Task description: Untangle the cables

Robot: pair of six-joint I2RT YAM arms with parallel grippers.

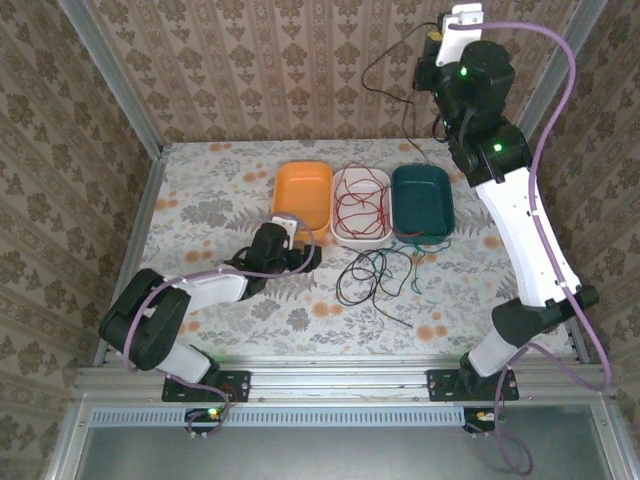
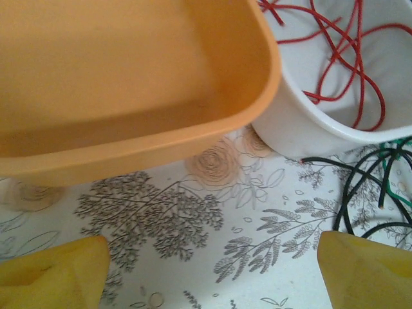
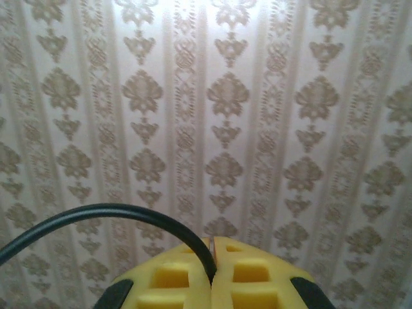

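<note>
A black cable (image 3: 96, 211) arcs from the left into my right gripper (image 3: 212, 264), which is shut on it in front of the wallpaper. In the top view the right gripper (image 1: 437, 50) is raised high at the back, and the thin black cable (image 1: 366, 72) hangs from it towards the table. A tangle of black and green cables (image 1: 375, 270) lies on the table in front of the trays. A red cable (image 1: 362, 198) is coiled in the white tray (image 1: 340, 236). My left gripper (image 1: 300, 255) is low by the orange tray, its fingers (image 2: 51, 273) wide open over bare table.
An orange tray (image 1: 302, 195), the white tray and a dark teal tray (image 1: 422, 198) stand side by side mid-table. In the left wrist view the orange tray (image 2: 129, 84) and the white tray (image 2: 302, 132) are close ahead, with black and green strands (image 2: 360, 187) at the right.
</note>
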